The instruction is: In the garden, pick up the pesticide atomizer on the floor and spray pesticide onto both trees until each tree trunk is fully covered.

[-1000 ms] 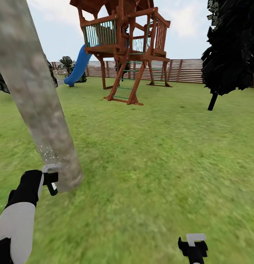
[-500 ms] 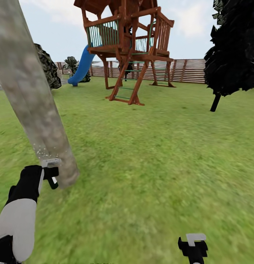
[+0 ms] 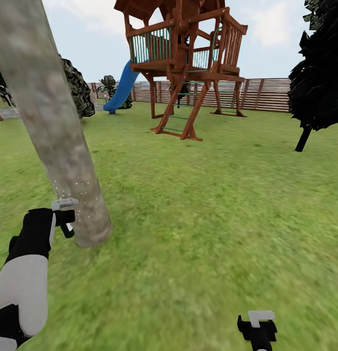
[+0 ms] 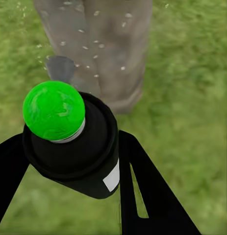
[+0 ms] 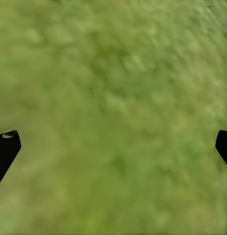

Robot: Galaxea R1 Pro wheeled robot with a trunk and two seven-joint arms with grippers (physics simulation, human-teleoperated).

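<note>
The left gripper (image 4: pixel 93 161) is closed around the pesticide atomizer (image 4: pixel 74 147), a black bottle with a round green cap (image 4: pixel 53 110), one dark finger on either side of it. In the head view the left gripper (image 3: pixel 65 219) sits at the near left, held just beside the base of the tree trunk (image 3: pixel 52 126). Small pale droplets (image 4: pixel 96 46) speckle the air and bark in front of the nozzle; whether they have wetted the whole trunk is hard to say.

The right gripper (image 5: pixel 113 142) has its fingers spread wide apart over bare lawn (image 5: pixel 113 98), and shows low at the near right (image 3: pixel 256 329).

The mottled trunk leans up and left. Far beyond it stand a wooden play tower (image 3: pixel 188 63) with a blue slide (image 3: pixel 121 87), a slatted fence (image 3: pixel 271 93) and, at far right, a dark tree (image 3: pixel 322 68).
</note>
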